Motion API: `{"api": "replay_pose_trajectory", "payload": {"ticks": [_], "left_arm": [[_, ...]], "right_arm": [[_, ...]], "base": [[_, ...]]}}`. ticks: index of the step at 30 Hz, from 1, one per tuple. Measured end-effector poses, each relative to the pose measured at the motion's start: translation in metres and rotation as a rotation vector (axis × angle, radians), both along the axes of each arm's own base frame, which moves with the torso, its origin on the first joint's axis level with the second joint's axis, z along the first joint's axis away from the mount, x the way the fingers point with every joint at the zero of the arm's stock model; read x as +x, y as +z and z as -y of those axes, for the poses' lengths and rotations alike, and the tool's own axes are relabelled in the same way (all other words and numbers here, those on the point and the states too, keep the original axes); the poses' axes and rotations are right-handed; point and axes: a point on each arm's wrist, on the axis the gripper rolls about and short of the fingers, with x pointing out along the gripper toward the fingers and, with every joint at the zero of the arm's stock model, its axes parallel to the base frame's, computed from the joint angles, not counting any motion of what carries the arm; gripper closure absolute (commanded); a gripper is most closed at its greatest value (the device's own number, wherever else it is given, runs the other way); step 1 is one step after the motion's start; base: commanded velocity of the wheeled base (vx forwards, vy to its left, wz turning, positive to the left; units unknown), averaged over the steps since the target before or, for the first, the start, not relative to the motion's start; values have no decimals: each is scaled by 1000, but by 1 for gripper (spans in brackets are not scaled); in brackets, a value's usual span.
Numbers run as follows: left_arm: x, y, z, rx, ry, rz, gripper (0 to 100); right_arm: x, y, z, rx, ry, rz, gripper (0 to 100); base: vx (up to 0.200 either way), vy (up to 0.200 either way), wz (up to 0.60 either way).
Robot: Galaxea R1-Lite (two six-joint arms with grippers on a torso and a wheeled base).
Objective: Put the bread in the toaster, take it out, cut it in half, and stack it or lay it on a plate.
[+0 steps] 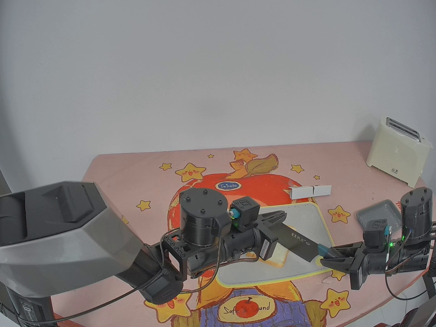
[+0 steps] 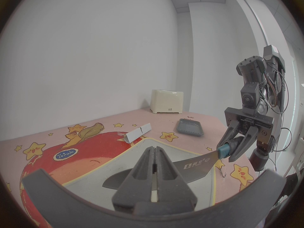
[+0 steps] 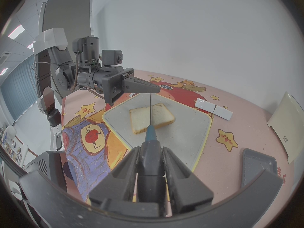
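A slice of white bread (image 3: pixel 158 115) lies flat on the pale cutting board (image 3: pixel 190 124). My right gripper (image 3: pixel 150 151) is shut on the teal handle of a dark-bladed knife (image 1: pixel 295 238). The blade stands edge-down over the middle of the slice. My left gripper (image 1: pixel 278 217) is shut and hangs over the board, its tips just above the far end of the blade (image 2: pixel 196 167). In the left wrist view the right gripper (image 2: pixel 232 144) holds the handle at the board's near right corner. The cream toaster (image 1: pixel 399 151) stands at the table's far right.
A small grey plate (image 1: pixel 379 213) lies between the board and the toaster. A white folded card holder (image 1: pixel 311 190) sits just behind the board. The pink printed tablecloth is bare to the left and back. The table's front edge runs close under the right arm.
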Motion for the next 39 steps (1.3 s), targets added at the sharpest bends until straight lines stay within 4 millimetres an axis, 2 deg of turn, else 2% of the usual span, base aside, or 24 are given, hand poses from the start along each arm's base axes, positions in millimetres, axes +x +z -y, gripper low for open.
{"api": "replay_pose_trajectory", "payload": {"ticks": [19,39], "left_arm": [[0,-7,-2,17,6,-16,100],[0,-6,-2,17,5,-13,100]], "right_arm": [[-1,4,1,11,-3,12,100],[-4,-4,3,-11,-1,-15,100]], "base": [[0,0,0],[0,0,0]]}}
